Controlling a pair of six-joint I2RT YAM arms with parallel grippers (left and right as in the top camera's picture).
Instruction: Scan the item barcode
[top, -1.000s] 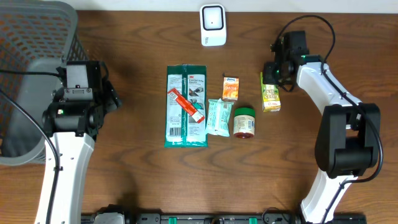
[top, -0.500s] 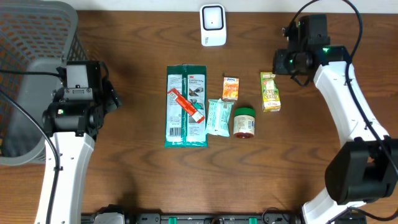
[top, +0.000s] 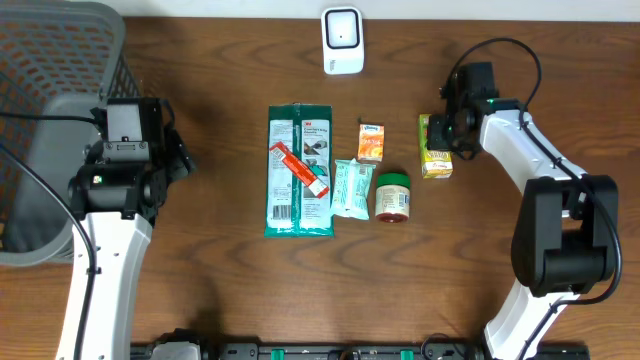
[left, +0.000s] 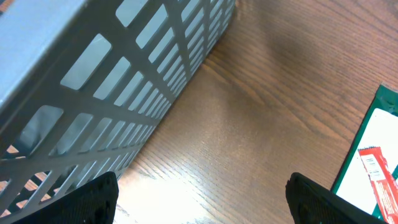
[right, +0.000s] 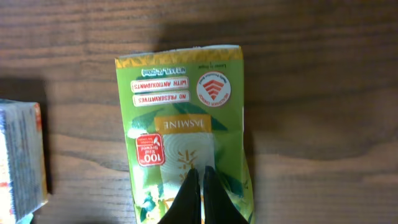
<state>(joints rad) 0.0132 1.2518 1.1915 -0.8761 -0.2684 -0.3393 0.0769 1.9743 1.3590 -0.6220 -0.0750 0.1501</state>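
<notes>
I'm hovering the right tool (right: 200, 177), pinched closed, directly over the green-and-yellow jasmine tea carton (right: 186, 118). It's lying flat, right of the white barcode scanner (top: 342, 40), long axis pointing front to back. The left tool (left: 200, 202) is gaping open, far left.

Scanner (top: 342, 40) sits behind the wipes pack (top: 285, 205); jasmine carton (top: 436, 163) lies right, basket (top: 60, 40) far left.
</notes>
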